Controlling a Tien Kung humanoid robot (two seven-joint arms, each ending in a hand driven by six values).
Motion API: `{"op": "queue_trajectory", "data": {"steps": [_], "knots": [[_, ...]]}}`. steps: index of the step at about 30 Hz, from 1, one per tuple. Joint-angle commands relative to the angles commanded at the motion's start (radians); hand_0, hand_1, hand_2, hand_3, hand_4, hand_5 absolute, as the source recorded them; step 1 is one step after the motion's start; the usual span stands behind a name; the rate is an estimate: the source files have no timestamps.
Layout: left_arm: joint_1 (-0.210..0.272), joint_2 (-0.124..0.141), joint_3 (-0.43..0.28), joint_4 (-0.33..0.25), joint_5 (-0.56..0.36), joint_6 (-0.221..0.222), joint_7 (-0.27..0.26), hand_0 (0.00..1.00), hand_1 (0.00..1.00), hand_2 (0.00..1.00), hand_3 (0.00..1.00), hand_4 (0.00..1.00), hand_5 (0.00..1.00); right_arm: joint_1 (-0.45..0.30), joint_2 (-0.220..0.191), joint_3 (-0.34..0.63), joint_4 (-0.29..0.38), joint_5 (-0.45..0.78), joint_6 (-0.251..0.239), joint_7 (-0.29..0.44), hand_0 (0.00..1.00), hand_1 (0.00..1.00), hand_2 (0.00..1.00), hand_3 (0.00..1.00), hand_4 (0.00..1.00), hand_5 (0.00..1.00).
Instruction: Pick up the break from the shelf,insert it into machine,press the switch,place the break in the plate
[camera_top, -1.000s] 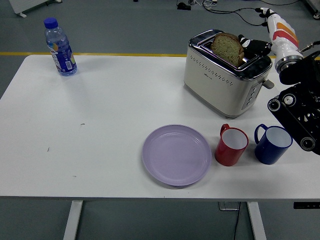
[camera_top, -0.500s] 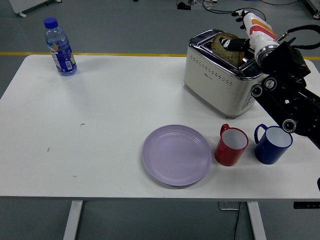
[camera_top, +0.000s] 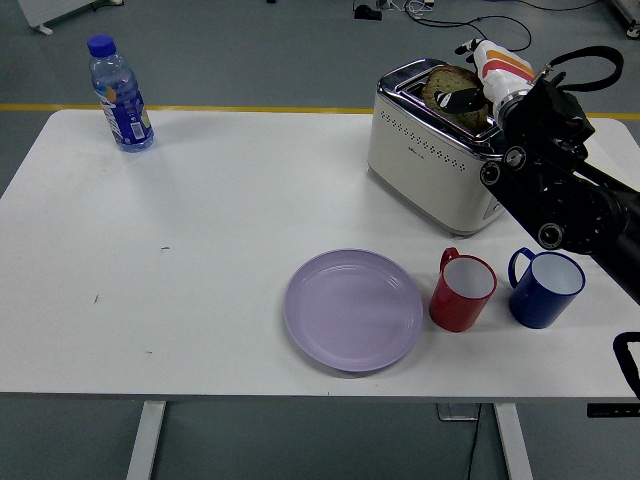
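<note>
- Your black right hand (camera_top: 468, 98) has its fingers closed on the brown bread slice (camera_top: 448, 88).
- That slice stands in the cream metal toaster (camera_top: 435, 150), behind the round lilac plate (camera_top: 353, 310).

Brown bread slice (camera_top: 447, 88) stands upright in the cream toaster (camera_top: 430, 150); lilac plate (camera_top: 353, 310) lies bare nearby.

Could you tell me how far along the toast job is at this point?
Done: the bread slice stands in the toaster. In hand: the right hand is at the slice, grip unclear. Left: the purple plate holds nothing yet.
</note>
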Motion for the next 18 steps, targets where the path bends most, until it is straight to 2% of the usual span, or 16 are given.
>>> {"op": "queue_trajectory", "data": {"steps": [5,6,9,12,13,18], "knots": [[-0.002,0.001,0.001,0.000,-0.005,0.002,0.002,0.606,0.460,0.439,0.546,0.294,0.924,0.022,0.025,-0.012,-0.047,0.013,0.002,0.007,0.790,0.728,0.788,0.820,0.762,0.308],[-0.003,0.001,0.001,0.000,-0.006,0.002,0.002,0.606,0.461,0.434,0.546,0.289,0.920,0.029,0.032,-0.017,-0.062,0.018,0.005,0.008,0.720,0.680,0.737,0.795,0.757,0.310],[-0.006,0.002,0.000,0.000,-0.002,0.004,0.004,0.606,0.461,0.434,0.546,0.289,0.920,0.047,0.047,-0.036,-0.097,0.026,0.027,0.006,0.720,0.680,0.737,0.795,0.757,0.310],[-0.006,0.003,0.002,0.000,-0.006,0.006,0.003,0.606,0.461,0.434,0.546,0.289,0.920,0.058,0.058,-0.046,-0.116,0.026,0.038,0.002,0.720,0.680,0.737,0.795,0.757,0.310],[-0.006,0.004,0.002,0.000,-0.006,0.007,0.003,0.605,0.459,0.431,0.545,0.288,0.920,0.062,0.061,-0.049,-0.122,0.026,0.041,0.001,0.658,0.636,0.685,0.778,0.753,0.313],[-0.014,0.006,0.007,0.000,-0.013,0.010,0.003,0.605,0.459,0.431,0.545,0.288,0.920,0.087,0.076,-0.063,-0.139,0.016,0.046,-0.005,0.658,0.636,0.685,0.778,0.753,0.313]]}}
